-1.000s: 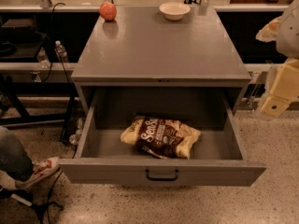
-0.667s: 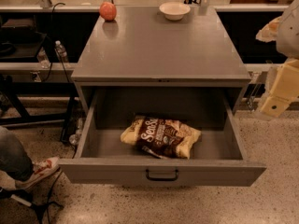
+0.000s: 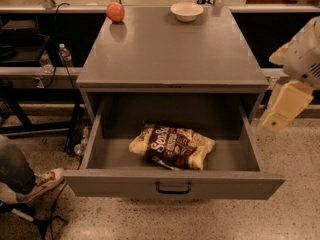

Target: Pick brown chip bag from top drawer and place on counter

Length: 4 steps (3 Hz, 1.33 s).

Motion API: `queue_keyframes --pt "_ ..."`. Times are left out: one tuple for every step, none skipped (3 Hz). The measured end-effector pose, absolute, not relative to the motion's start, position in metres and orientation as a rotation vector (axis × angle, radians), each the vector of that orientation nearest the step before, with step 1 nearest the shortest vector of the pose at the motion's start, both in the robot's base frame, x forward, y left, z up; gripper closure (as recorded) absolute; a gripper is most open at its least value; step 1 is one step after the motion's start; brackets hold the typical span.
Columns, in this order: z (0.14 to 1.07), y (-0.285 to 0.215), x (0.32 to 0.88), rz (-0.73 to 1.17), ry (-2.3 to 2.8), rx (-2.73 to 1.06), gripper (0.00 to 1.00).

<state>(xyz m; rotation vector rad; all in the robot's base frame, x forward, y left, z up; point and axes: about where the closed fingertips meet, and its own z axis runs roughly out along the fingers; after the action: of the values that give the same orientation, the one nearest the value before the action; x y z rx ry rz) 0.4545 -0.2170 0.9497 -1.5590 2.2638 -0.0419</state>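
Note:
The brown chip bag (image 3: 172, 147) lies flat on the floor of the open top drawer (image 3: 172, 185), near its middle, with white script lettering facing up. The drawer is pulled far out and its black handle (image 3: 173, 188) faces me. The grey counter (image 3: 170, 54) is the cabinet's top, above and behind the drawer. My gripper (image 3: 286, 106) is the cream part of the arm at the right edge. It hangs above the floor, to the right of the drawer's right wall and clear of the bag.
A red apple (image 3: 115, 12) sits at the counter's back left and a white bowl (image 3: 186, 11) at its back middle. A person's leg and shoe (image 3: 42, 182) are on the floor at the lower left. Shelving and a water bottle (image 3: 64, 56) stand to the left.
The arm at the right edge has shifted slightly left and down toward the drawer. The bag, drawer, apple and bowl have not moved.

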Motion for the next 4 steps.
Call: queue_keyframes --pt "0.872 -0.210 0.495 0.146 2.348 -1.339 0.00" --pt "0.822 -0.190 0.517 0.322 2.364 -1.324 0.00" --pt "0.822 -0.190 0.517 0.322 2.364 -1.324 0.00" --pt "0.799 -0.175 0.530 0.347 2.399 -1.327 0.00"
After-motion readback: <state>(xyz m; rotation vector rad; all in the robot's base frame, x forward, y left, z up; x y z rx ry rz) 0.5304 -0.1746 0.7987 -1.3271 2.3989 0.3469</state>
